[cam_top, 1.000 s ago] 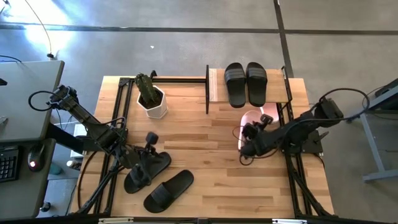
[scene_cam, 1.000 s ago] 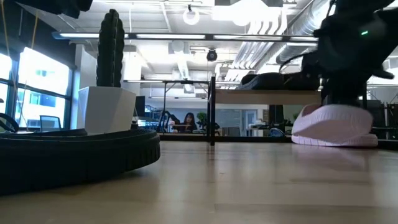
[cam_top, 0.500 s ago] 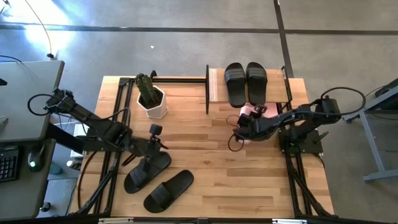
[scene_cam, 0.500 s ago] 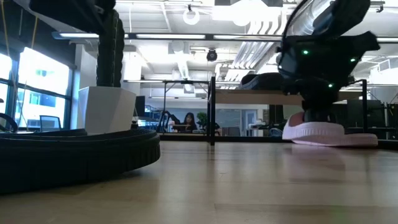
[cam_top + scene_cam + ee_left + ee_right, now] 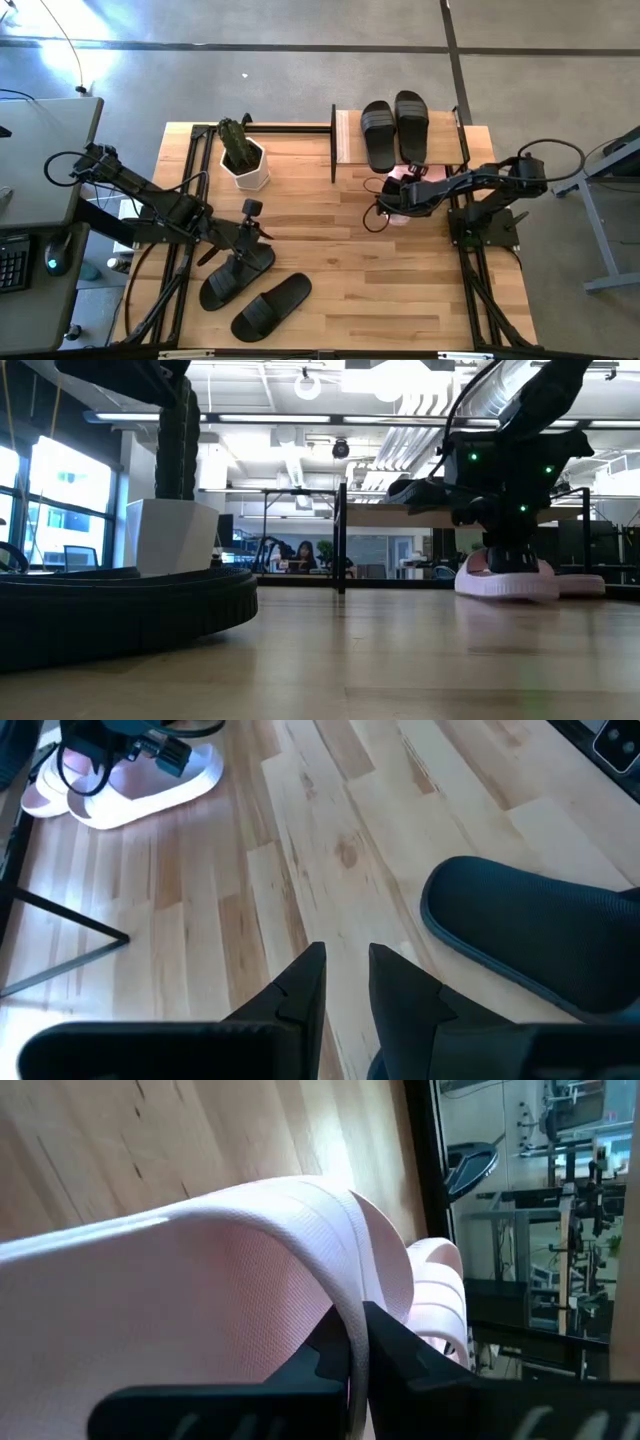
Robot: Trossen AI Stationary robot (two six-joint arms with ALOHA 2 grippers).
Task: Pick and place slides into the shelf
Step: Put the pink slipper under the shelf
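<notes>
Pink slide (image 5: 250, 1250) strap clamped in right end effector (image 5: 350, 1342).

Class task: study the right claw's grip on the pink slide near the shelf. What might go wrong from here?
1. The right claw pinches only the thin strap of the pink slide; when lifted, the slide may swing or slip.
2. A second pink slide lies close beside it and might get dragged along.
3. The shelf top already holds two black slides, which a carried slide could bump.
</notes>
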